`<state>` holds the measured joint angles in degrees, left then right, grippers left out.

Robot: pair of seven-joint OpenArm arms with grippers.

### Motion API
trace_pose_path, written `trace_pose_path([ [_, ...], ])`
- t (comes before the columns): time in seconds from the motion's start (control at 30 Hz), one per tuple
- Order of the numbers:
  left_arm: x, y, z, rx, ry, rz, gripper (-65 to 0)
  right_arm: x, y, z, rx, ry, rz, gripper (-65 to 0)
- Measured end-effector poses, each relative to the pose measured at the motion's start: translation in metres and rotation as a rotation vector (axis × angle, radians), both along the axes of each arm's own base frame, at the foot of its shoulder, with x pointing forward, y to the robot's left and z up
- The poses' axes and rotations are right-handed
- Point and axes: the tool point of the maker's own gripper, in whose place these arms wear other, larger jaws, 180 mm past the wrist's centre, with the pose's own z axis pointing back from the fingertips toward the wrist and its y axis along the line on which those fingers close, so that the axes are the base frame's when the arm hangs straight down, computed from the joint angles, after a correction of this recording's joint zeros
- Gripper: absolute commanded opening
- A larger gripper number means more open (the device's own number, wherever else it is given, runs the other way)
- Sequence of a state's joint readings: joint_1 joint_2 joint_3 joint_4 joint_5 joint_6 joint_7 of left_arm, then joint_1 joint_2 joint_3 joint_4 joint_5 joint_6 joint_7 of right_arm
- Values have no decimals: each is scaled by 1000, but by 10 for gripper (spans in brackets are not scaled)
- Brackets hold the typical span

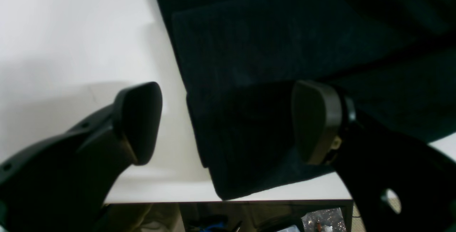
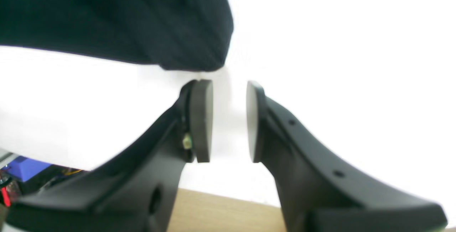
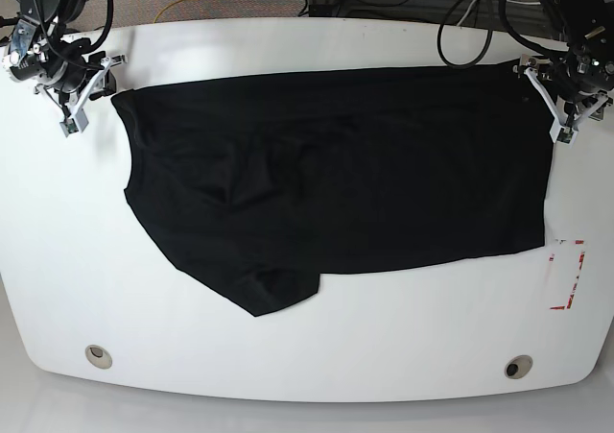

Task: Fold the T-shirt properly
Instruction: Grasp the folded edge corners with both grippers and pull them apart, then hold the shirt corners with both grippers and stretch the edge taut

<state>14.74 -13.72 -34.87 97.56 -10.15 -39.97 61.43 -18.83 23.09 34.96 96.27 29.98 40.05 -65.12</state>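
The black T-shirt (image 3: 336, 174) lies spread across the white table (image 3: 317, 337), with a folded part hanging toward the front left. In the base view my left gripper (image 3: 566, 116) is at the shirt's far right corner. The left wrist view shows it (image 1: 226, 123) open wide, one finger (image 1: 137, 123) over bare table and the other (image 1: 315, 121) over the T-shirt (image 1: 285, 46), straddling its edge. My right gripper (image 3: 72, 107) is at the far left corner. Its pads (image 2: 201, 121) stand a little apart with nothing between them, just short of the T-shirt's corner (image 2: 196, 61).
Red corner marks (image 3: 568, 279) are taped on the table at the right, beside the shirt's edge. Two round holes (image 3: 96, 356) (image 3: 518, 368) sit near the front edge. Cables (image 3: 470, 30) run behind the table at the back. The table edge (image 1: 160, 198) is close below the left gripper.
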Motion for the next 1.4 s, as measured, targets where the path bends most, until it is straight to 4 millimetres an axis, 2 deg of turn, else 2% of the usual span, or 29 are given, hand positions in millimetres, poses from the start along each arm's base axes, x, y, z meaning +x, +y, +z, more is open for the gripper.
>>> trace_pose_path([
  [0.13,1,0,3,5,-6,-4,-126,1,5,1,12,-7,5,-498],
  [0.27,11,-2,22,45,-54,-28,-126,-1,10,9,-21,6,30,-498],
  [0.57,29,-9,62,115,-168,-80,-125,5,56,22,23,-46,60,-498],
  [0.7,37,-25,74,56,-231,-109,-125,10,73,21,52,-50,64,-498],
  [0.87,18,-22,61,51,-111,-84,-125,14,104,15,95,-38,140,-498],
  [0.97,15,-21,59,50,-99,-80,-125,16,118,13,119,-39,162,-498],
  [1.07,10,-24,56,32,-94,-87,-125,21,124,13,133,-53,158,-498],
  [1.2,-3,-19,41,27,-33,-67,-125,33,125,17,148,-84,153,-498],
  [1.4,-7,-17,16,-41,-5,-34,-125,44,123,2,190,-52,124,-498],
])
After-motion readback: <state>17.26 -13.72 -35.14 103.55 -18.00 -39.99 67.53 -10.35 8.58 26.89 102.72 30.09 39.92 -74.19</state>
